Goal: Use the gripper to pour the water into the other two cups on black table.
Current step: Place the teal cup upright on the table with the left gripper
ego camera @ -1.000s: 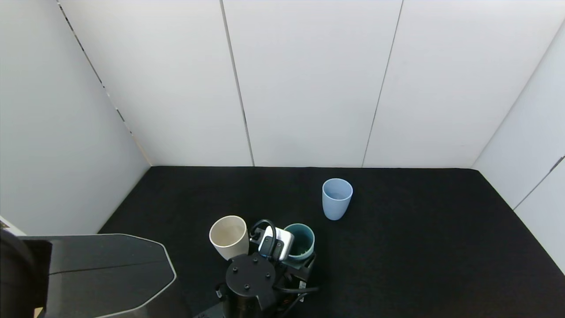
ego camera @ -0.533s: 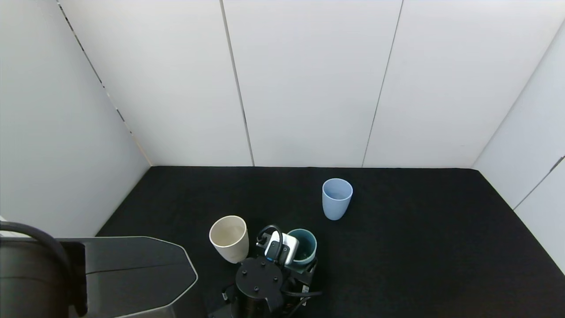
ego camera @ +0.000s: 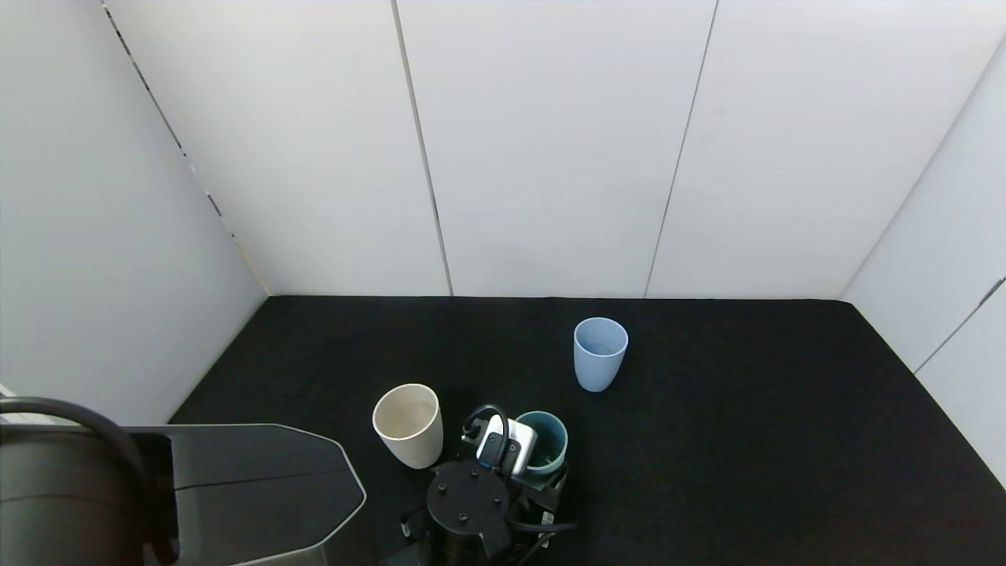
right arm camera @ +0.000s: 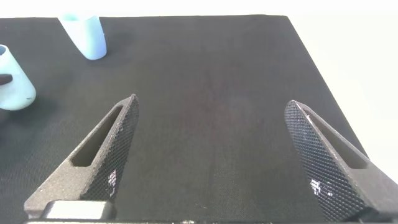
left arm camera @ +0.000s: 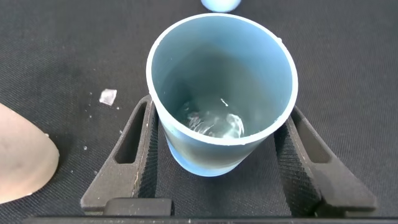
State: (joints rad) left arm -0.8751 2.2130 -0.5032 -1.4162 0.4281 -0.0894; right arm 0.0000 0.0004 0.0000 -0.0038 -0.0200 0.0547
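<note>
In the head view, the left hand (ego camera: 542, 479) sat mostly hidden under its own wrist, which also covered the near side of the teal cup (ego camera: 548, 440). In the left wrist view, the cream cup (left arm camera: 22, 158) and the blue cup (left arm camera: 219, 4) beyond the teal cup were cut off by the frame edges. The right hand (right arm camera: 214, 155) lay outside the head view.

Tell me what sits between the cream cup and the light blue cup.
In the head view, the teal cup in the left gripper lies roughly between the cream cup and the light blue cup.
</note>
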